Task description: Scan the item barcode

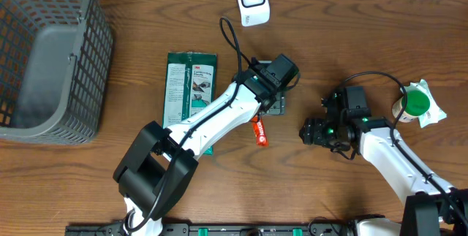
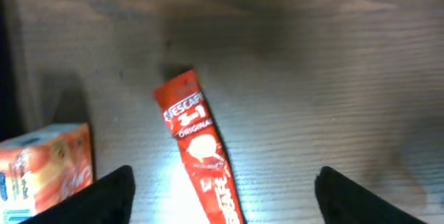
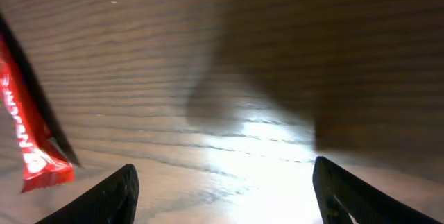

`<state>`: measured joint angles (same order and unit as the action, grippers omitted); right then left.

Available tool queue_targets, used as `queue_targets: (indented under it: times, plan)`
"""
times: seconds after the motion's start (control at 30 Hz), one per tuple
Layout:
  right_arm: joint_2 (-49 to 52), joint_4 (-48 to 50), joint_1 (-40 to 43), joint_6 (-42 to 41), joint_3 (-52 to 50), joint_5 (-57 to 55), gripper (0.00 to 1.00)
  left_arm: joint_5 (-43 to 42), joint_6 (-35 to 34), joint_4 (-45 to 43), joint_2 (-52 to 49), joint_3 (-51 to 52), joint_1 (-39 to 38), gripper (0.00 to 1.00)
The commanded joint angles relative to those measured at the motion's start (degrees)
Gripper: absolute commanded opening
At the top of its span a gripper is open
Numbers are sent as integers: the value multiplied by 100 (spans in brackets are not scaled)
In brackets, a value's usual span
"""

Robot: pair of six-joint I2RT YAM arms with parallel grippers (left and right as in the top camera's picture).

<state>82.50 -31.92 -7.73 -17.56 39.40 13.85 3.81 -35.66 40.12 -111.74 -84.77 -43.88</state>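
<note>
The sachet [image 2: 198, 141] lies loose on the table [image 2: 347, 57] beneath the left pincer [image 2: 225, 174], its fingers spread apart. The right pincer [image 3: 225, 165], likewise apart, hovers at its 3 o'clock, probably ready to help.

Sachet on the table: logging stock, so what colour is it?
Red sachet, white lettering; best in left wrist view.

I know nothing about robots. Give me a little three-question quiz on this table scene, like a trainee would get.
1. True or false: the left gripper is clamped on the red sachet.
2. Which lies nearest the grey basket? A) green packet B) white scanner C) red sachet
3. What does the right gripper hold?

Key: 1 false: its jaws stand open and the sachet lies flat on the table. 2 A. 3 nothing: it is open over bare wood.
</note>
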Motion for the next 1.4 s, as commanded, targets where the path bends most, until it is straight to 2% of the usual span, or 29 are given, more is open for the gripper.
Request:
queue_targets:
  times: [0.0,0.17,0.3,0.43,0.5,0.57,0.6,0.83,0.97,1.03,1.27,1.37]
  plan:
    - [-92,-164,39,175,308,-380,76,76,313,-7,164,-131,9,85]
    - [-92,-907,-28,181,1010,-391,76,225,455,83,708,-306,140,85]
    - [-92,-1309,-367,179,1591,-389,76,227,452,341,1318,-334,535,85]
    - [-83,-1110,-979,103,1727,-396,79,225,452,787,1928,-334,1231,85]
    - [-31,-988,-1250,-4,1722,-393,85,225,452,1023,2184,-334,1622,85]
    - [87,-852,-1541,-63,1714,-391,97,225,455,1261,2400,-332,2026,85]
    - [153,-791,-1676,-63,1705,-391,99,225,455,1373,2492,-332,2243,85]
    - [774,-350,-2457,-129,1700,-584,99,223,455,1849,2632,-330,3156,85]
    - [1200,-162,-2793,-811,1700,-1425,69,225,452,1989,2625,-315,3309,85]
    - [1386,-98,-2916,-984,1700,-1751,58,225,452,1989,2625,-315,3309,86]
    - [1895,92,-3156,-990,1700,-1779,52,225,452,1987,2625,-315,3309,86]
    - [1991,107,-3235,-990,1700,-1777,46,225,455,1987,2625,-315,3309,87]
